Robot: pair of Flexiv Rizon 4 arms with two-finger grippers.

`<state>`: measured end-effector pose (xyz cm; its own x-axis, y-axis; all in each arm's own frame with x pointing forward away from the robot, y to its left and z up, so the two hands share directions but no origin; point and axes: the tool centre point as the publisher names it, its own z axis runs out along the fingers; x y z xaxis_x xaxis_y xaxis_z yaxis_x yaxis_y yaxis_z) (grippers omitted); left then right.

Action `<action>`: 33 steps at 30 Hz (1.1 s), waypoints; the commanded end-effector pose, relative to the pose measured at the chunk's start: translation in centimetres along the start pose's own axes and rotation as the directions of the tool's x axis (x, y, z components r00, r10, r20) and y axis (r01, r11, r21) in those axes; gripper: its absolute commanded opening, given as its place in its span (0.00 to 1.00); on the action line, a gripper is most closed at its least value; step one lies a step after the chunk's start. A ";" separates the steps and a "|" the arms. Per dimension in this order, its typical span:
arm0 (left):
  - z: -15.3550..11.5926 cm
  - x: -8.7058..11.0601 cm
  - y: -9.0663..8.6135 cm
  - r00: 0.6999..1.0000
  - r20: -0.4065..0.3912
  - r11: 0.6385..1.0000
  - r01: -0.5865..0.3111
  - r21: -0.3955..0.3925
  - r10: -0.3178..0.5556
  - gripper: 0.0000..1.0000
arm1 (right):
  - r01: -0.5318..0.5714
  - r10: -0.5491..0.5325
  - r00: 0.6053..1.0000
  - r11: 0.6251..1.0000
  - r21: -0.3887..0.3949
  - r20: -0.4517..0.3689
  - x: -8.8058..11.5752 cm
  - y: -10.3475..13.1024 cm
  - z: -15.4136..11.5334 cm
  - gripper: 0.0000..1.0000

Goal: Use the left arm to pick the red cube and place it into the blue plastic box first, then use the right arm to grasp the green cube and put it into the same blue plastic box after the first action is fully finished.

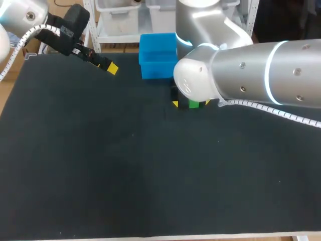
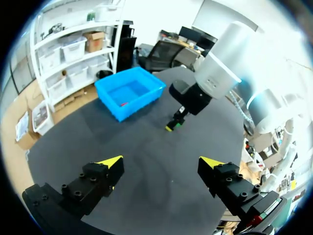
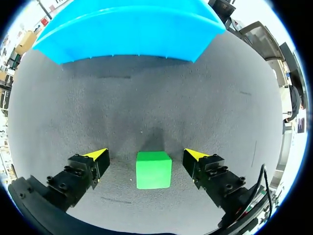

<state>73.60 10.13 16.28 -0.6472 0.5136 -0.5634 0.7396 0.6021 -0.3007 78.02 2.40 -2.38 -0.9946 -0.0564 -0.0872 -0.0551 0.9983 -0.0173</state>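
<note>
Now the right gripper [image 3: 145, 155] hangs open astride the green cube [image 3: 153, 170], sitting on the table [image 3: 220, 112] just short of the blue plastic box [image 3: 127, 29], so best centre up, settle low and squeeze its flat sides squarely before lifting.

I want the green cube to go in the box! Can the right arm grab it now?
Probably yes. The right tool is open, with one finger on each side of the green cube, not touching it, and nothing else lies between them.
</note>
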 end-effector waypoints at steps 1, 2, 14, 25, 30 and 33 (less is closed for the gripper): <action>0.0 0.1 0.1 1.000 0.005 1.000 -0.003 0.003 0.003 1.00 | -0.002 0.003 1.000 1.000 -0.005 0.016 0.6 -0.2 0.1 0.00; 0.0 0.1 0.1 1.000 0.005 1.000 -0.003 0.003 0.003 1.00 | -0.002 0.002 1.000 1.000 -0.005 0.018 0.6 -0.2 0.1 0.00; 0.0 0.1 0.1 1.000 0.005 1.000 -0.003 0.003 0.003 1.00 | -0.006 0.006 1.000 1.000 0.010 0.023 1.0 -0.4 -0.3 0.00; 0.0 0.1 0.1 1.000 0.005 1.000 -0.003 0.003 0.003 1.00 | -0.012 0.011 1.000 0.999 0.034 0.020 1.6 -2.0 -2.5 0.00; 0.0 0.1 0.1 1.000 0.005 1.000 -0.003 0.003 0.003 1.00 | -0.010 0.008 0.999 0.999 0.044 0.038 1.5 -2.7 -4.3 0.00; 0.0 0.1 0.1 1.000 0.005 1.000 -0.003 0.003 0.003 1.00 | -0.011 0.009 0.998 0.999 0.038 0.063 1.3 -3.0 -5.5 0.00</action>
<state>73.60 10.13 16.28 -0.6472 0.5136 -0.5633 0.7396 0.6021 -0.3007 77.55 0.02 1.99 -0.9914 -0.0511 -0.1204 -0.0434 0.9969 -0.0650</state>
